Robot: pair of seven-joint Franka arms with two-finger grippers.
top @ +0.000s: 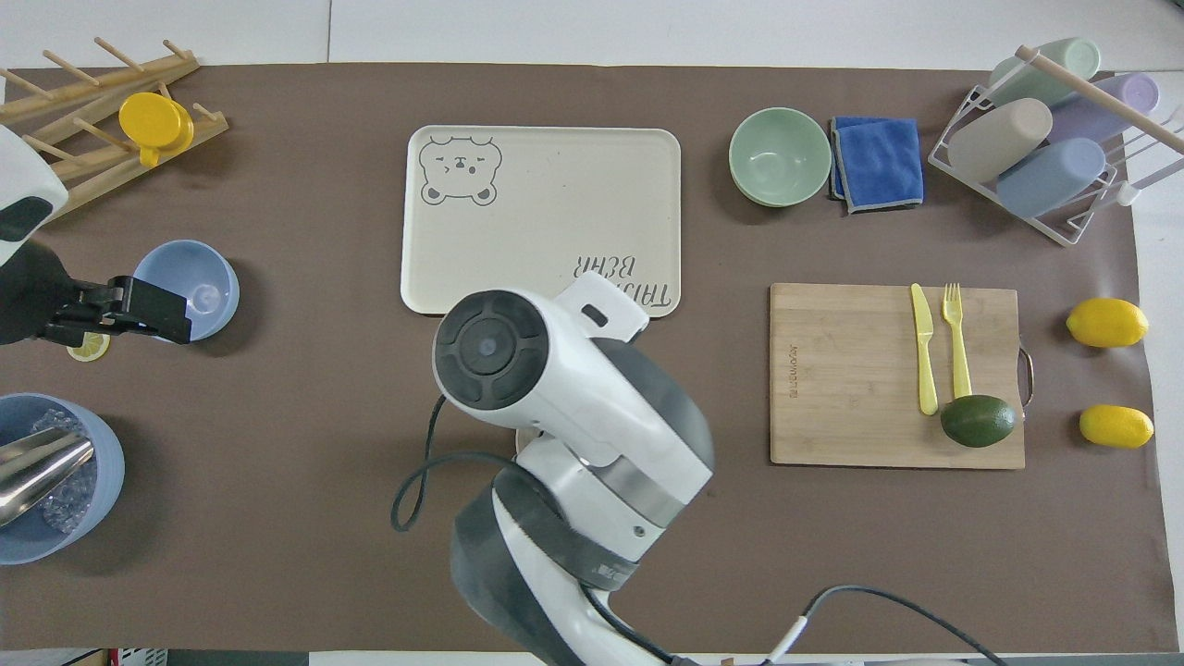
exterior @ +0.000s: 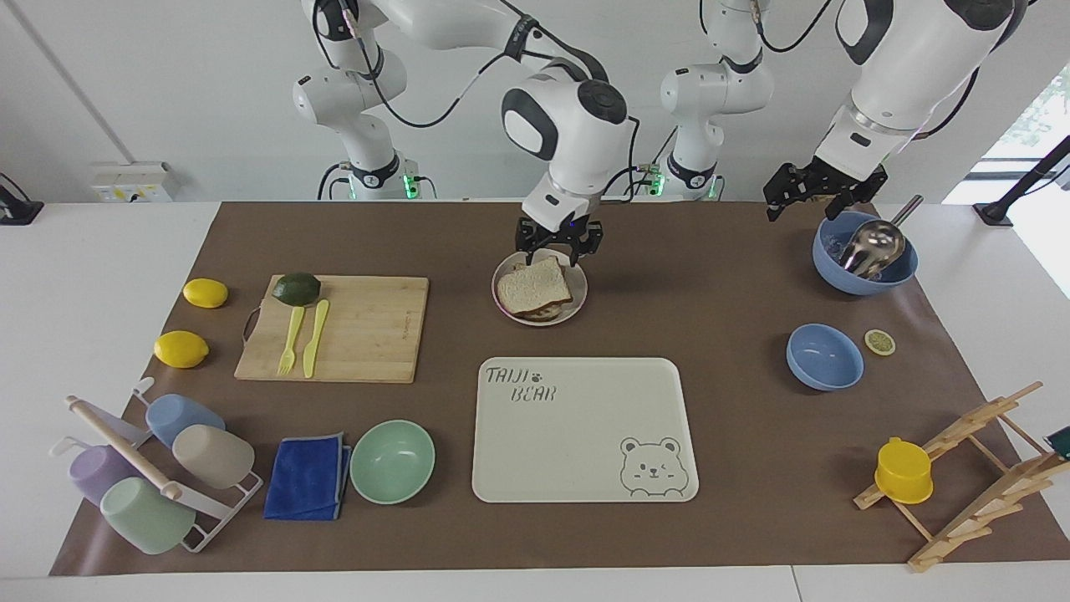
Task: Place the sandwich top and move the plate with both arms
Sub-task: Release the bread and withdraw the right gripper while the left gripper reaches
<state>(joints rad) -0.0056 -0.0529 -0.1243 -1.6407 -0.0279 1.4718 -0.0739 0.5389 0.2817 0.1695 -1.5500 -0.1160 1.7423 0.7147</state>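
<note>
Pale white bread slice flat on small round beige plate on brown table mat before white wall; right gripper spread empty above; left gripper open.

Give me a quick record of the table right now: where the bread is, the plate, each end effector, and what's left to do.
bread: lying on the sandwich, released
plate: on the mat, nearer the robots than the tray
right end effector: open, over the plate's rim
left end effector: waiting above the mat
left to do: moving the plate
</note>
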